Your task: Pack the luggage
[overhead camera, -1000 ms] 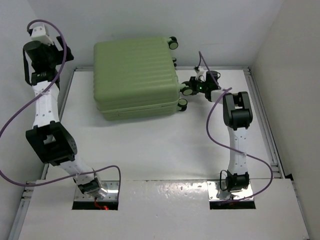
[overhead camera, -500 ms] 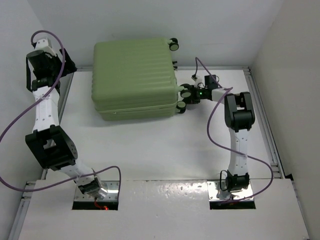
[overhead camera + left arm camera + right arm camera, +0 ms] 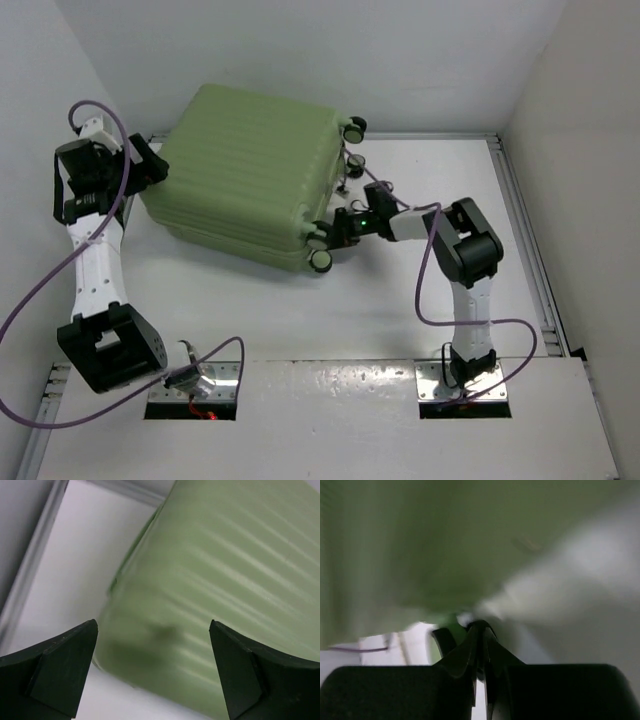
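White desk point(image 3: 400, 300) with railed edges. On its far-left part the large light green ribbed hard-shell suitcase point(image 3: 245, 170) lies closed, skewed to the desk edges, wheeled end toward desk centre. The left pincer point(image 3: 152, 168) is spread wide just beside the suitcase's left corner, gripping nothing. The right pincer point(image 3: 332, 228) is pressed together at the near-right corner, just beside a black-and-green wheel point(image 3: 322, 259). Wrist view blurred, so cannot tell if it pinches anything.
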`<state>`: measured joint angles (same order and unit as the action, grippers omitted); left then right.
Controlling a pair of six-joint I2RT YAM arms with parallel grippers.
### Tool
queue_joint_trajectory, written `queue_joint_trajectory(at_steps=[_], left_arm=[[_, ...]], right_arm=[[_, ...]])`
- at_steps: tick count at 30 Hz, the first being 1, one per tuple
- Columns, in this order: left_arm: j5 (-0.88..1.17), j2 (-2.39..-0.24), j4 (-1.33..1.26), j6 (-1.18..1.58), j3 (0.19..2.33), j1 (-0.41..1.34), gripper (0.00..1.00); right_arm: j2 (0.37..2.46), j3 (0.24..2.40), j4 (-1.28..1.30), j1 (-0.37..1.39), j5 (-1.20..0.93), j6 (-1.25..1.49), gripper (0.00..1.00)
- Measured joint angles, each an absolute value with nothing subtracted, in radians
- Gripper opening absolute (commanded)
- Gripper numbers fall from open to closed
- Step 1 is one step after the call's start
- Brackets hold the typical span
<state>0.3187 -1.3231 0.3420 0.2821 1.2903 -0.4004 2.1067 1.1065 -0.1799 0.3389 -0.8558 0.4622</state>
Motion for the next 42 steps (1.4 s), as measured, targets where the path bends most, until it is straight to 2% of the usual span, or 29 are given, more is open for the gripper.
queue_joint_trajectory(at_steps=[3,6,7,9,12,13,14,20,22,23,25,27,29,30,33,37,42], left_arm=[[0.339,-1.28,0.38,0.33,1.216,-0.459,0.99],[0.344,-1.276,0.417,0.371,1.195,-0.524,0.99],[0.341,-1.276,0.429,0.381,1.195,-0.542,0.99],[0.335,-1.277,0.45,0.387,1.202,-0.558,0.99],[0.33,-1.287,0.503,0.371,1.239,-0.559,0.99],[0.322,-1.288,0.519,0.363,1.251,-0.558,0.99],[0.307,-1.288,0.533,0.352,1.256,-0.558,0.99],[0.172,-1.283,0.617,0.344,1.221,-0.61,0.95],[0.125,-1.283,0.645,0.356,1.195,-0.642,0.94],[0.105,-1.283,0.657,0.361,1.184,-0.656,0.92],[0.069,-1.283,0.669,0.38,1.163,-0.677,0.91],[0.046,-1.288,0.678,0.402,1.149,-0.683,0.89],[0.044,-1.316,0.68,0.429,1.148,-0.683,0.88],[0.044,-1.34,0.676,0.44,1.148,-0.682,0.88],[0.051,-1.434,0.651,0.463,1.148,-0.677,0.88],[0.073,-1.544,0.617,0.464,1.148,-0.665,0.88],[0.136,-1.601,0.592,0.445,1.157,-0.643,0.9]], right_arm=[[2.101,1.085,-0.364,0.45,-0.923,0.591,0.09],[2.057,1.037,-0.548,0.5,-0.976,0.691,0.2],[2.03,1.017,-0.597,0.496,-0.991,0.71,0.29],[1.969,0.987,-0.657,0.463,-1.014,0.727,0.36],[1.843,0.976,-0.605,0.34,-1.034,0.668,0.45],[1.794,0.982,-0.543,0.29,-1.033,0.617,0.53],[1.755,0.99,-0.489,0.245,-1.031,0.568,0.56],[1.652,1.147,-0.193,0.089,-0.956,0.278,0.61],[1.673,1.198,-0.157,0.064,-0.913,0.246,0.57],[1.691,1.221,-0.156,0.049,-0.889,0.241,0.5],[1.737,1.257,-0.165,0.015,-0.816,0.245,0.42],[1.82,1.32,-0.167,-0.023,-0.736,0.263,0.4],[1.934,1.426,-0.143,-0.051,-0.654,0.287,0.48],[1.995,1.5,-0.118,-0.063,-0.632,0.299,0.58],[2.171,1.71,-0.089,-0.079,-0.625,0.31,0.7],[2.298,1.799,-0.078,-0.074,-0.759,0.224,0.78],[2.363,1.747,-0.131,-0.062,-0.984,0.057,0.82]])
